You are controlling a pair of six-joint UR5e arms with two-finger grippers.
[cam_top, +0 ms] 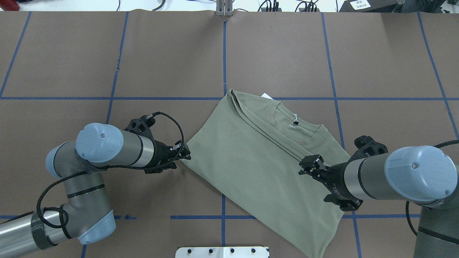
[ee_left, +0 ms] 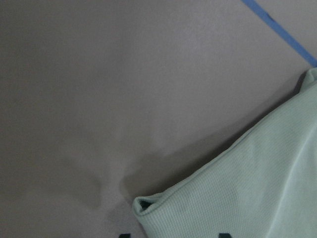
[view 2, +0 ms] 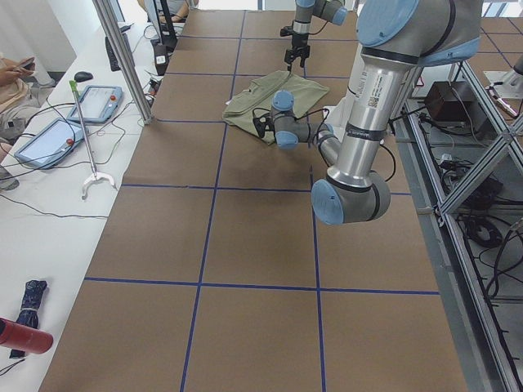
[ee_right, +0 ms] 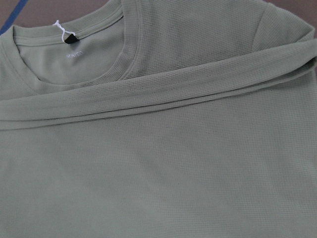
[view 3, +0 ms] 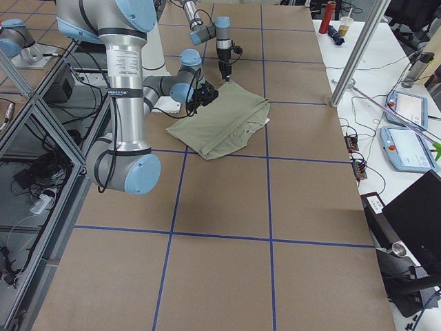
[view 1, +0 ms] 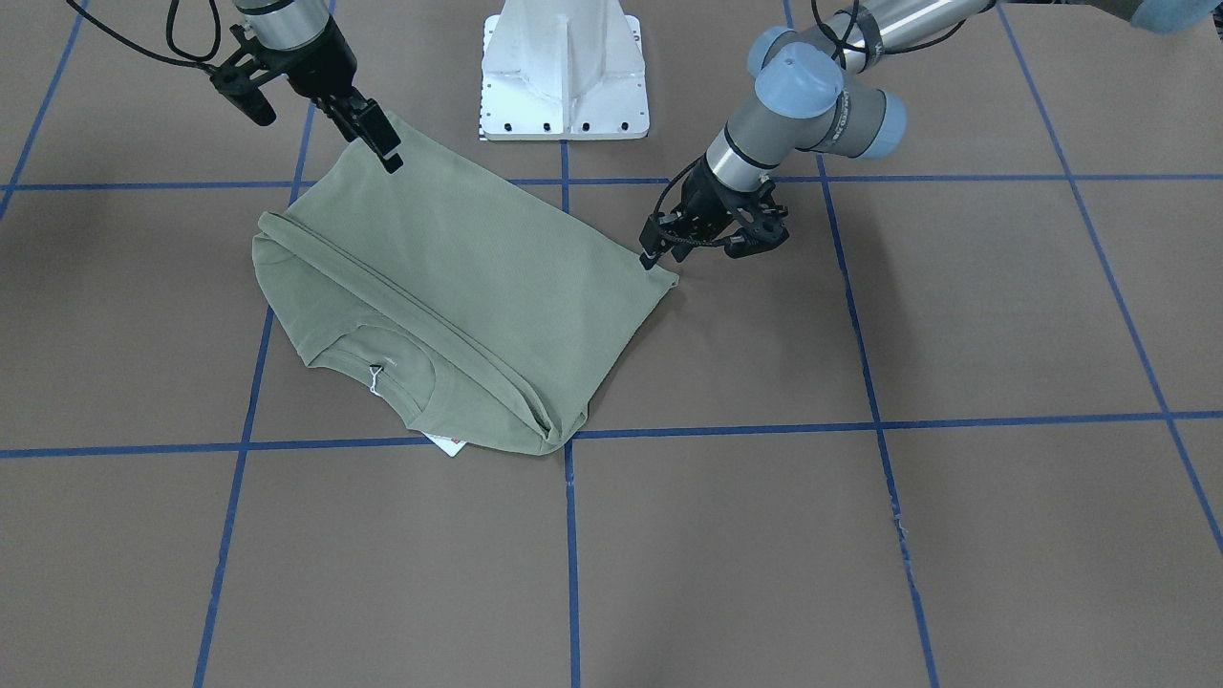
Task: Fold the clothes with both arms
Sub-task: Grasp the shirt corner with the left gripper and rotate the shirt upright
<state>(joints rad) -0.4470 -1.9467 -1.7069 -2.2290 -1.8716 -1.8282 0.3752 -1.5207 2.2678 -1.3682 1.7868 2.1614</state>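
Black finger ends of the left gripper (cam_top: 183, 154) are seen apart in its wrist view, and nothing is held between them. A corner of the shirt (cam_top: 251, 157) is laid just ahead of them, right at the tips. From there the green shirt is spread, folded over, on the brown table (cam_top: 107, 53), out toward the right gripper (cam_top: 310, 165). The right gripper is held over the far side of the shirt, close to the long fold (ee_right: 158, 94). It is opened wide. Past it, the round neckline (ee_right: 130, 44) and a white tag string (ee_right: 62, 30) are shown facing up. Blue tape lines (cam_top: 223, 53) are partly covered by the shirt.
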